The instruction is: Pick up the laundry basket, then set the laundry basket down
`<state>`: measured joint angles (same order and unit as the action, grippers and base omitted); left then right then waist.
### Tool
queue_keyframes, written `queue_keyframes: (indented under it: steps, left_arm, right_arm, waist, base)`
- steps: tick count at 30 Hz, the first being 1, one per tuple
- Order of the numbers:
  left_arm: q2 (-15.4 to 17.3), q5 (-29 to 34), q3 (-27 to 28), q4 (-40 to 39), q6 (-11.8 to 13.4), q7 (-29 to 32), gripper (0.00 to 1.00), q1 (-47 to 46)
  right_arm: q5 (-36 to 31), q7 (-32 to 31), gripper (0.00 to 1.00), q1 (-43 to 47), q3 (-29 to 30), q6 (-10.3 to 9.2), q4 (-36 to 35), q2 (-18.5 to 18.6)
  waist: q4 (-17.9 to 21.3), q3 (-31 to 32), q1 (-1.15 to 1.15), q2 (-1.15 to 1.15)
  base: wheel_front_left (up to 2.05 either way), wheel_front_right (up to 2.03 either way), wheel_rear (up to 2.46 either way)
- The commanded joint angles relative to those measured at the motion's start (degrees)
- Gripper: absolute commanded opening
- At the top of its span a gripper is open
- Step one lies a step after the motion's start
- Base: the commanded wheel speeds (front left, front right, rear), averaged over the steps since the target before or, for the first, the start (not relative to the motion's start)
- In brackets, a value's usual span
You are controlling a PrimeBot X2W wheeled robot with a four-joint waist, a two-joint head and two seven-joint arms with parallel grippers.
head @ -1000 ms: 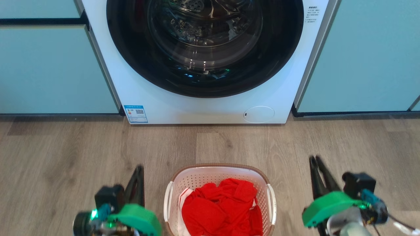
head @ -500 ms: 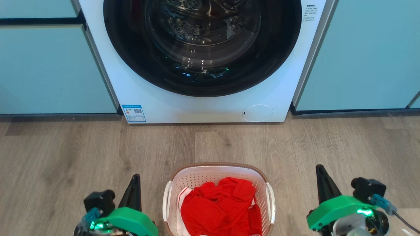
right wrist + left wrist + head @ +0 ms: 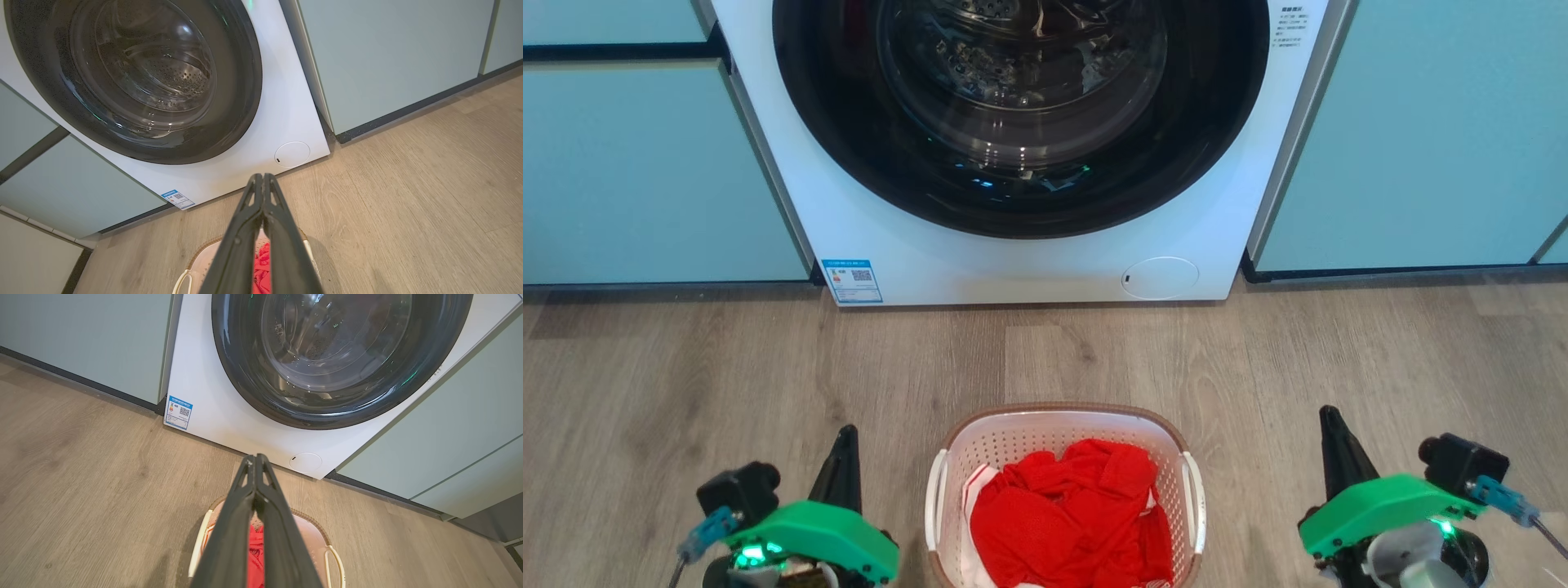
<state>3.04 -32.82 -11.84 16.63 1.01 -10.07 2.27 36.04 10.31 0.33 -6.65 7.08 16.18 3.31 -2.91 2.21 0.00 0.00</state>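
Observation:
The laundry basket (image 3: 1029, 433), white with perforated walls, a brown rim and white side handles, stands on the wood floor at the bottom middle of the head view, with red cloth (image 3: 1066, 523) piled inside. My left gripper (image 3: 844, 441) is left of it and apart from it, fingers pressed together with nothing between them. On the other side my right gripper (image 3: 1331, 420) is also shut and empty, well clear of the rim. In the left wrist view my shut left gripper (image 3: 254, 458) covers most of the laundry basket (image 3: 316, 528). Behind the shut right gripper (image 3: 260, 176), the laundry basket (image 3: 200, 255) lies partly hidden.
A white washing machine (image 3: 915, 253) with a dark round door (image 3: 1021, 106) stands straight ahead, its door shut. Pale teal cabinets (image 3: 645, 180) flank it on both sides. Bare wood floor (image 3: 1094, 351) lies between the machine and the basket.
Both grippers have drawn back toward the bottom of the head view and spread outward from the basket. The head view has shifted slightly; the basket stays on the floor.

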Motion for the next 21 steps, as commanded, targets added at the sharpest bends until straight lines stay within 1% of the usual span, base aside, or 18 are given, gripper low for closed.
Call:
queue_keyframes:
  steps: [1, 21]
  left_arm:
    - [0.5, -1.3, 1.5, -1.9, -0.6, 0.2, 0.00, -3.1]
    - [0.7, -14.1, 4.6, -2.2, -2.2, 3.3, 0.00, -4.2]
  right_arm:
    - [1.3, -0.3, 0.00, -2.7, 0.5, 0.10, -1.8, 0.6]
    - [13.5, -3.3, 0.00, -3.5, 2.5, 0.17, -1.9, 0.8]
  waist:
    - [0.0, 0.0, 0.00, 0.00]
    - [0.6, -0.5, 0.00, 0.00]
  base:
    - [0.00, 0.00, 0.00]
    - [0.00, 0.00, 0.00]
